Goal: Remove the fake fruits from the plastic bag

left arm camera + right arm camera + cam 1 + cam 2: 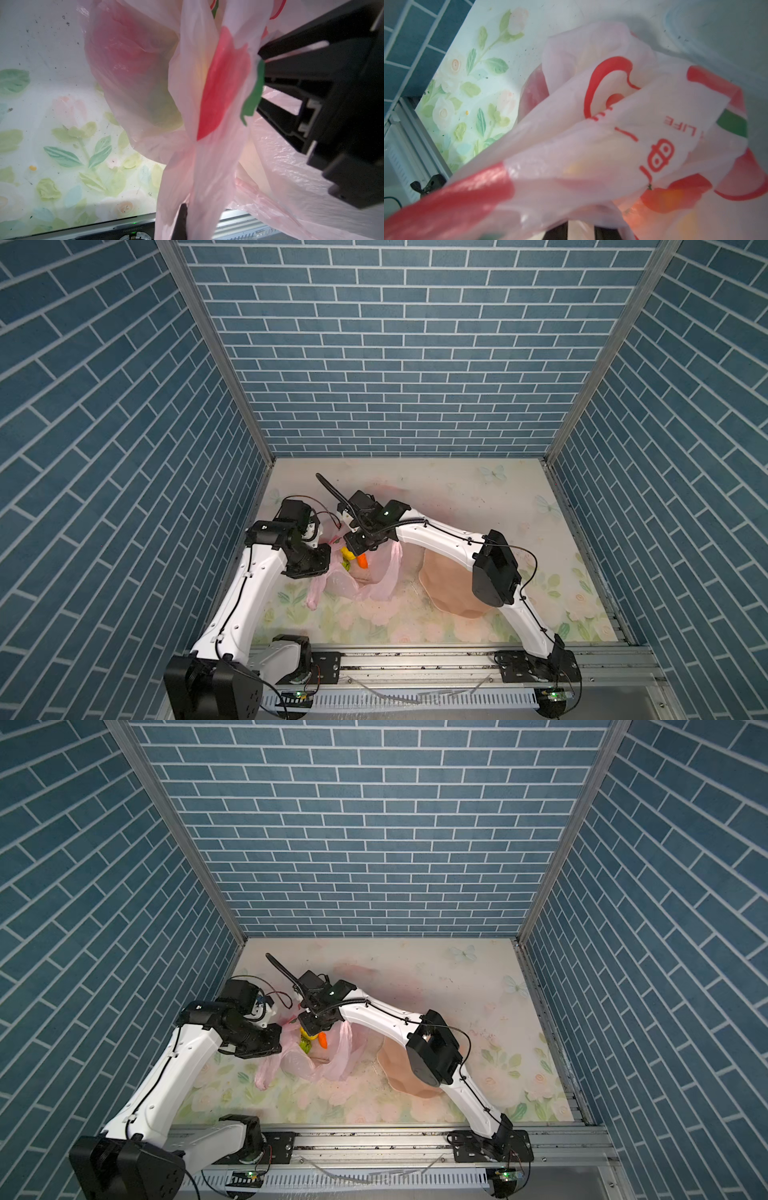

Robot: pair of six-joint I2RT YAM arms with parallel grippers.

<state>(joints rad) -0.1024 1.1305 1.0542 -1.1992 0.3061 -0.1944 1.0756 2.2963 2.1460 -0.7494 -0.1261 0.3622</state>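
My left jaws were clenched on a fold of the plastic bag (207, 166); whether my right jaws gripped it, I could not tell. The bag sat left of centre on the table (457, 497), yellow and orange fake fruits (349, 554) showing in its mouth.

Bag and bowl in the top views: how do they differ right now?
The bag is translucent pink and crumpled; the bowl is opaque peach and smooth. Fruits show in the bag's mouth; none shows in the bowl's visible part. The bag is left of centre; the bowl sits to its right, partly hidden by the right arm. Both are on the floral table.
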